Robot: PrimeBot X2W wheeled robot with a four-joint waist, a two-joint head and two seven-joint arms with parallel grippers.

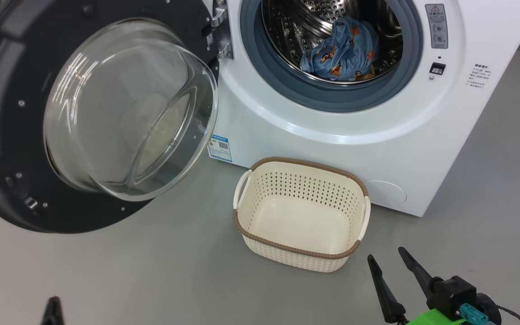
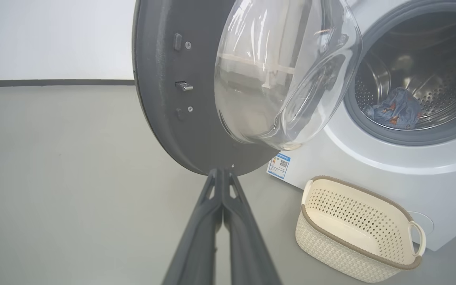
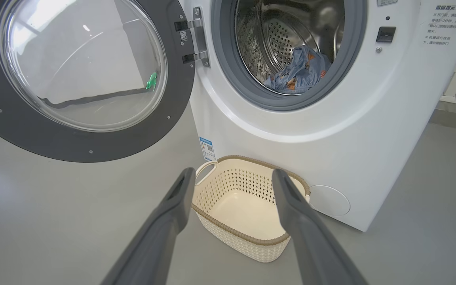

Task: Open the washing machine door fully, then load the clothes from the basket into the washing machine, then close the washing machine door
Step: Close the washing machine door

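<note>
Nearest, the left gripper (image 2: 221,173), fingers pressed together, pointed at the door's (image 2: 160,99) lower rim; the right gripper (image 3: 232,173) hung spread before the empty basket (image 1: 287,161). The clothes (image 1: 339,52) lay in the drum (image 1: 287,36). Pushing the door's free edge steadily looked best.

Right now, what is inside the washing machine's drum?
A bundle of light blue clothes with orange-brown prints lies low in the steel drum. Anything beneath or behind the bundle is covered and cannot be seen.
</note>
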